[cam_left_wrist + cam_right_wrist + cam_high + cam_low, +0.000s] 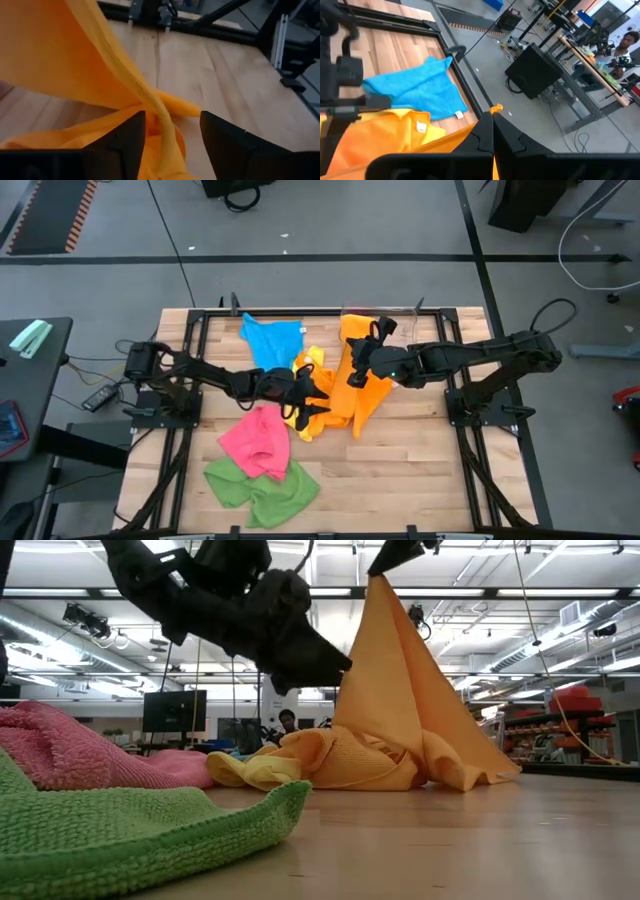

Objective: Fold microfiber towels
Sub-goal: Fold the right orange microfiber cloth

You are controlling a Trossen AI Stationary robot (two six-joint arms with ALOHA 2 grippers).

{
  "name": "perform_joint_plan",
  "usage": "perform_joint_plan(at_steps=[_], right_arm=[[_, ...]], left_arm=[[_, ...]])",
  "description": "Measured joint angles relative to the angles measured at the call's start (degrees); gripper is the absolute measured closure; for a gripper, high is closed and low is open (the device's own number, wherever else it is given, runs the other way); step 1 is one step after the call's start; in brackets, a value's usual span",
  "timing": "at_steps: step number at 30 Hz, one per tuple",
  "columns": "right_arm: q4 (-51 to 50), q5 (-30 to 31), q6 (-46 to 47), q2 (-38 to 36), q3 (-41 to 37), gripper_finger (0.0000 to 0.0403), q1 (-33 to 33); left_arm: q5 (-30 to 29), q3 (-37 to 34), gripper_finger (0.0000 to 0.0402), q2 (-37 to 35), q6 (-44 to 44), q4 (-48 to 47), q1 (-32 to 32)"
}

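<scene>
Two dark, cable-trailing jointed arms [200, 372]

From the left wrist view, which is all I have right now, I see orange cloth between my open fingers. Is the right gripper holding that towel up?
Observer: Yes. The right gripper is shut on a corner of the orange towel, lifting it into a tent.
Operator: Which other towels are on the table?
Observer: A blue towel lies flat at the far side; the pink towel and green towel sit on the near side.
Operator: Is anything tangled with the orange one?
Observer: The yellow towel is bunched against its base.
</scene>
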Motion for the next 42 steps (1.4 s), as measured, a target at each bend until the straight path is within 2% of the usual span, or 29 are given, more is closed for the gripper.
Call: perform_joint_plan(at_steps=[13,16,20,22,26,32,37,42], right_arm=[[-0.5,0.0,0.1,0.0,0.0,0.0400,0.0],[-0.6,0.0,0.3,0.0,0.0,0.0400,0.0],[-1.2,0.0,0.1,0.0,0.0,0.0400,0.0],[-2.5,-0.1,-0.3,-0.6,-0.1,0.0400,0.2],[-4.6,0.0,-1.7,-3.9,0.3,0.0400,1.3],[-13.0,0.0,-3.2,-11.4,3.8,0.0400,3.5],[-18.8,0.0,-5.5,-17.7,6.1,0.0400,4.1],[-19.6,1.0,-12.6,-22.6,7.0,0.0400,2.3]], left_arm=[[-0.1,0.1,0.0281,4.6,1.2,-0.1,0.1],[-0.1,0.1,0.0311,4.6,2.0,0.4,-0.2],[0.8,1.0,0.0380,4.2,5.0,-0.3,-0.2],[2.2,1.8,0.0390,2.5,6.5,-3.2,-0.1],[2.3,5.8,0.0382,-2.8,11.6,-11.3,0.6],[2.2,15.5,0.0394,-9.4,21.7,-25.0,3.0],[2.1,25.0,0.0381,-9.9,28.6,-35.8,6.7],[2.4,33.8,0.0393,-9.4,33.3,-40.3,11.2]])
